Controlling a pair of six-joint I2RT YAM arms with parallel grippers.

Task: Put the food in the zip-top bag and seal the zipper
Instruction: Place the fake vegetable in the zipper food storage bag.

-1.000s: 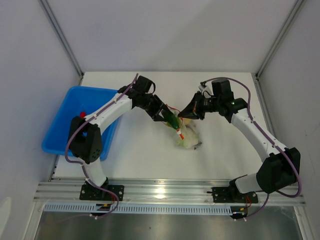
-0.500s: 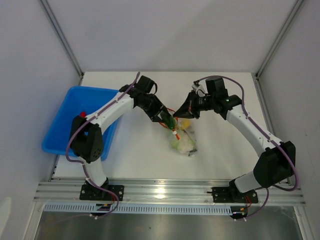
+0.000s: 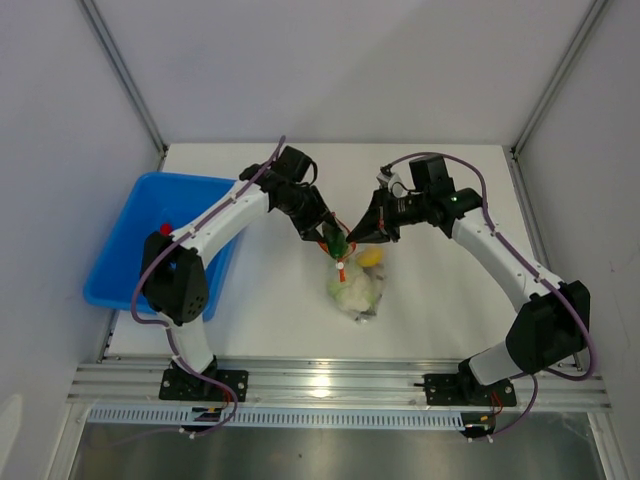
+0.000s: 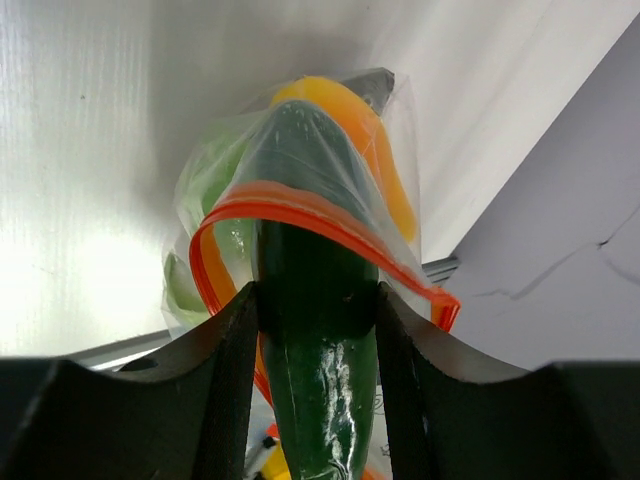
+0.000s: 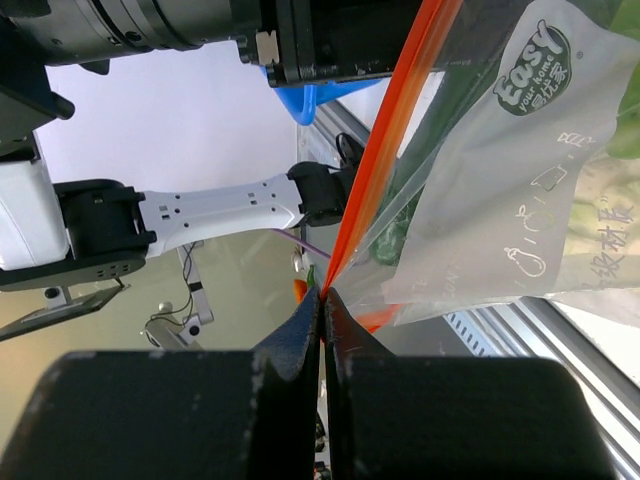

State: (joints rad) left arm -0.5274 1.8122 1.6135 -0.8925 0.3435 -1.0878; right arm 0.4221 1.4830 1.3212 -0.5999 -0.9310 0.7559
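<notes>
My left gripper (image 3: 328, 236) is shut on the dark green cucumber (image 4: 318, 330), whose tip pokes through the mouth of the zip-top bag (image 3: 355, 290). The orange-red zipper (image 4: 300, 210) loops over the cucumber. My right gripper (image 5: 322, 295) is shut on one end of the zipper (image 5: 385, 150), holding the clear bag (image 5: 500, 200) up at mid table. Inside the bag lie a white-green leafy vegetable (image 3: 350, 288) and an orange-yellow piece (image 3: 371, 257). The cucumber (image 3: 337, 241) shows between the two grippers in the top view.
A blue tray (image 3: 130, 230) stands at the left table edge under the left arm, with a small red item (image 3: 165, 229) inside it. The table's aluminium front rail (image 3: 330, 385) runs along the near edge.
The right gripper has drawn slightly closer to the left one and slightly toward the front. The bag has swung left and now hangs lower beneath them, with the cucumber further into its mouth.
</notes>
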